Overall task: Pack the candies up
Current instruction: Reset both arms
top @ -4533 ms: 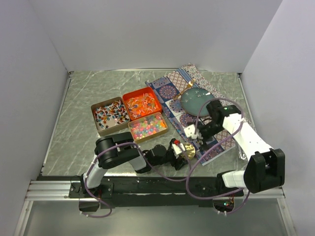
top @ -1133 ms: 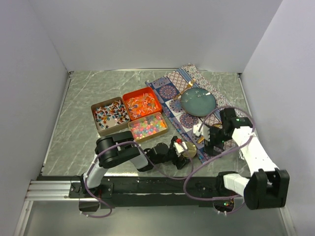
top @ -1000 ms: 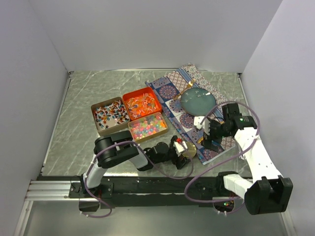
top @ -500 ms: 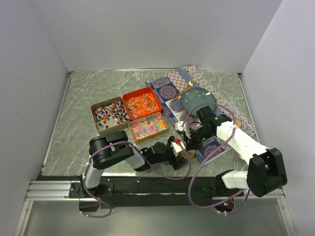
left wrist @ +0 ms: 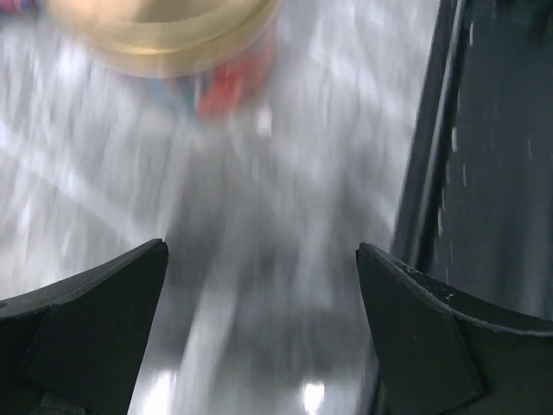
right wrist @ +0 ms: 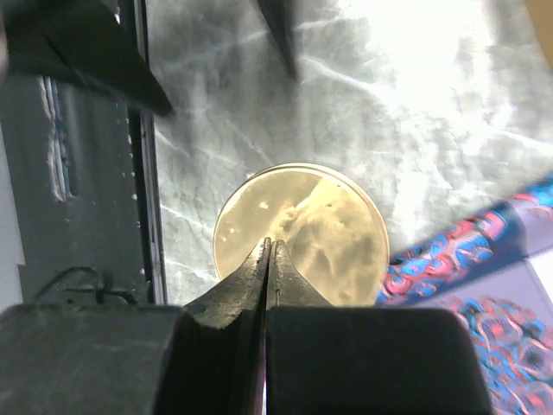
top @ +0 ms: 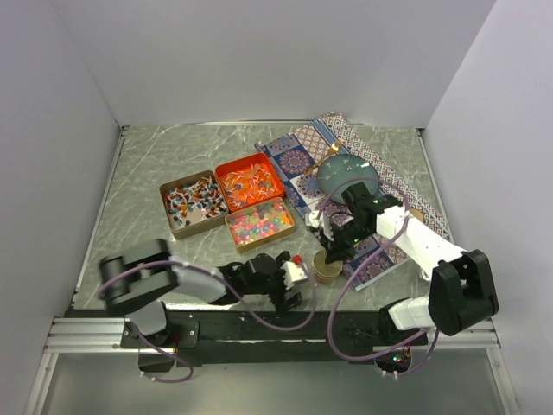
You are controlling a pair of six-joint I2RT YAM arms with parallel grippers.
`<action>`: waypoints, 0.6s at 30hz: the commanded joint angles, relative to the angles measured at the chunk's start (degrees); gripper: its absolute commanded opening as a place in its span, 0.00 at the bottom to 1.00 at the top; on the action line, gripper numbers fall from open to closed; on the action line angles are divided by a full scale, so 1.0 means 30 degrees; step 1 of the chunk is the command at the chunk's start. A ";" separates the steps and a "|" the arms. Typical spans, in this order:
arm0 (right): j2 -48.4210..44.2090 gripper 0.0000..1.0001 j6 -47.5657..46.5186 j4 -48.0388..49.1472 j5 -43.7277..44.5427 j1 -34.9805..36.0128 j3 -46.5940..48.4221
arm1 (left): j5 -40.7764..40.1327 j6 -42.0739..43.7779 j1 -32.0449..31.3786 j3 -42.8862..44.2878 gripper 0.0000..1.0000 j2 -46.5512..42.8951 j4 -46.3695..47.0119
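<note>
Candies sit in the round jar under the gold lid and in three open tins (top: pixel 168 211) grouped touching each other at mid-left of the counter (top: pixel 138 173):
- wrapped red/white/dark ones (top: pixel 194 201) in the left tin
- orange-red pieces (top: pixel 249 180) in the far tin
- bead jellies (top: pixel 257 223) in the near tin

No candy in either set of fingers.

Right gripper (right wrist: pixel 268 246): fingers pressed together, nothing between them. Tips point down over the round gold lid (right wrist: pixel 302 233), left of its centre. Can't tell if they touch it. In the top view it (top: pixel 333 249) hangs just above the lid (top: pixel 327 266), which sits on the round jar at the near edge of the patterned mat (top: pixel 298 164). Teal plate (top: pixel 341 171) is on that mat, behind the right arm.

Left gripper (left wrist: pixel 259 251): fingers spread wide, empty, low over the counter near its front rail. The wrist view is badly blurred. Gold lid (left wrist: pixel 164 26) is ahead of the fingers and apart from them. There's a red-blue smear under its rim, the candies in the jar.
</note>
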 commanded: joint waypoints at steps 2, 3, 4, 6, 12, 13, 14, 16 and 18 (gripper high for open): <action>-0.2205 0.02 0.4931 -0.0929 -0.0221 -0.0163 0.4950 | 0.1430 0.0820 0.2408 0.0095 0.97 -0.4119 -0.4775; -0.2530 0.22 0.6465 0.0379 0.0013 -0.0338 0.6060 | 0.1286 0.0588 0.2853 0.0882 0.97 -0.4471 -0.4863; -0.3113 0.38 0.9642 0.1233 0.0421 -0.0775 0.6448 | 0.0994 0.0354 0.3554 0.1296 0.97 -0.4996 -0.4835; -0.3615 1.00 1.2385 0.3987 0.2757 -0.1217 0.6919 | -0.0464 -0.0434 0.4057 0.2988 0.97 -0.5555 -0.5651; -0.3266 1.00 2.0450 0.7071 1.4985 -0.1805 0.7886 | -0.4743 0.0055 0.6487 0.8786 0.97 -0.5850 -0.9369; -0.3498 1.00 2.1876 0.7304 1.6581 -0.1834 0.7829 | -0.6114 -0.0029 0.7448 0.9438 0.97 -0.5938 -0.9433; -0.3790 1.00 2.1977 0.7799 1.7525 -0.1979 0.7423 | -0.6737 -0.0059 0.8009 0.9967 0.97 -0.6026 -0.9347; -0.4724 1.00 2.1513 0.7980 1.8967 -0.2155 0.7069 | -0.7676 -0.0526 0.9673 1.1578 0.97 -0.6056 -0.9200; -0.5663 1.00 2.1363 0.7951 1.9349 -0.2680 0.6483 | -0.9375 -0.1775 1.0821 1.3155 0.97 -0.5795 -0.9170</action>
